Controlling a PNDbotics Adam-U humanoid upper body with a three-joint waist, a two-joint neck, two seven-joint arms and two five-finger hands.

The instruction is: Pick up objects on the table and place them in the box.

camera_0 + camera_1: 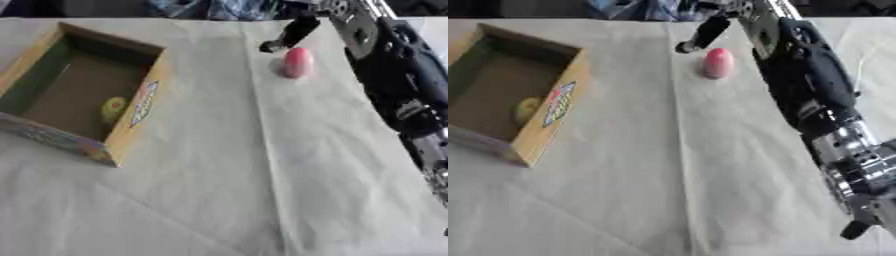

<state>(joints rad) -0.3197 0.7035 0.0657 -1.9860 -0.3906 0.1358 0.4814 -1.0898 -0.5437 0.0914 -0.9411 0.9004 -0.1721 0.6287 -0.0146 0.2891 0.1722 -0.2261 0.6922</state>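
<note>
- A pink egg-shaped object (297, 62) lies on the table (262, 175), well apart from the box (131, 135), off to the box's right and a little farther back.
- The right hand (289, 34) reaches in from the upper right; a dark finger (697, 37) points mostly left, sloping slightly down, and its tip sits just beside the pink object, on the side nearer the box. Whether it touches cannot be told, nor how the rest of the hand is shaped.
- The right arm (815, 95) runs along the table's right side, far from the box.
- The box is open-topped, and a yellow-green object (112, 108) lies inside it, near its right wall.
</note>
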